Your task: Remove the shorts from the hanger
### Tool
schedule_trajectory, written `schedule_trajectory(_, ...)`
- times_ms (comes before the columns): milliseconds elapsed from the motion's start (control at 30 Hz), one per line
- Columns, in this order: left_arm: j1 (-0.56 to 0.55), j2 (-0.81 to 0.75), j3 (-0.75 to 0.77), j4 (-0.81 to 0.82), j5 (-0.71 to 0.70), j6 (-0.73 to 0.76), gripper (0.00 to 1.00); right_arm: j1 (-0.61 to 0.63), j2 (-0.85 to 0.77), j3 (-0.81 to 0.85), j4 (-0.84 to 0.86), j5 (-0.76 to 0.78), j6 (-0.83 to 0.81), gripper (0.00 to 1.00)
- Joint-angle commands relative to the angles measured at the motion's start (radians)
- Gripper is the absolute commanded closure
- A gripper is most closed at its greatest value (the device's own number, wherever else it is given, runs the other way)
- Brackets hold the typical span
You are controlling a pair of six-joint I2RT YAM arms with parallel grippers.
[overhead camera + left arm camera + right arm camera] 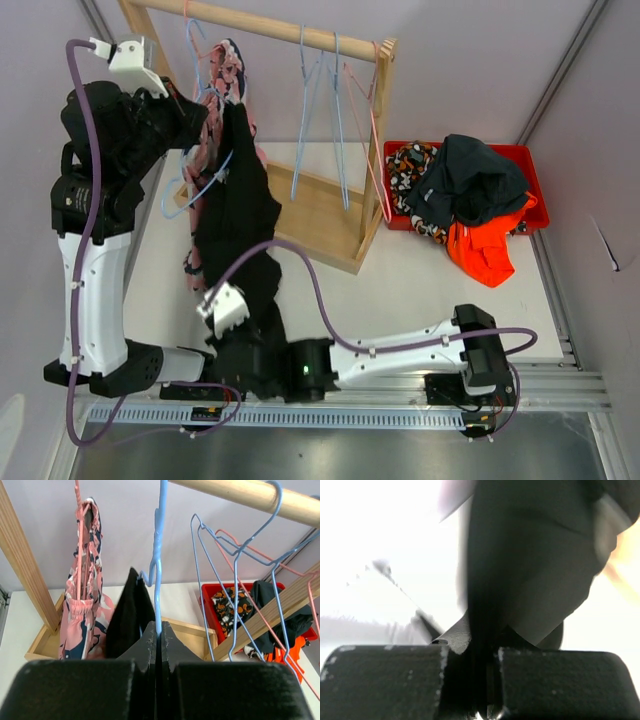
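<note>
At the near edge of the counter point(410, 285), the right gripper point(480, 637) has its jaws pinched shut on the lower end of the black shorts point(238, 205). The shorts run from there up and away to a blue hanger point(159, 555) at the left end of the wooden rack point(270, 27). The left gripper point(159, 632) clamps that hanger's wire shoulder, jaws closed tight on it. A pink patterned garment point(80, 620) hangs just to the left, and a red bin point(400, 150) of clothes sits at the far right
</note>
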Motion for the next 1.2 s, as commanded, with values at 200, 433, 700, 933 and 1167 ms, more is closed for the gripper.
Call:
schedule_trajectory(200, -0.004, 0.012, -0.031, 0.104, 0.015, -0.006, 1.0, 0.049, -0.083, -0.113, -0.011, 0.078, 0.149, 1.0)
schedule_trajectory(433, -0.004, -0.201, -0.243, -0.001, 0.101, -0.032, 1.0, -0.222, -0.031, 0.112, 0.07, -0.046, -0.094, 1.0)
schedule_trajectory(700, -0.004, -0.413, -0.447, -0.067, 0.07, -0.044, 1.0, -0.314, -0.072, 0.218, -0.037, -0.114, -0.068, 1.0)
schedule_trajectory(933, -0.004, -0.39, -0.369, -0.011, -0.025, -0.042, 1.0, 0.01, -0.41, -0.303, 0.295, 0.208, -0.165, 1.0)
schedule_trajectory(1167, -0.004, -0.389, -0.451, 0.054, 0.009, -0.081, 1.0, 0.092, -0.667, -0.367, 0.272, 0.464, -0.382, 1.0)
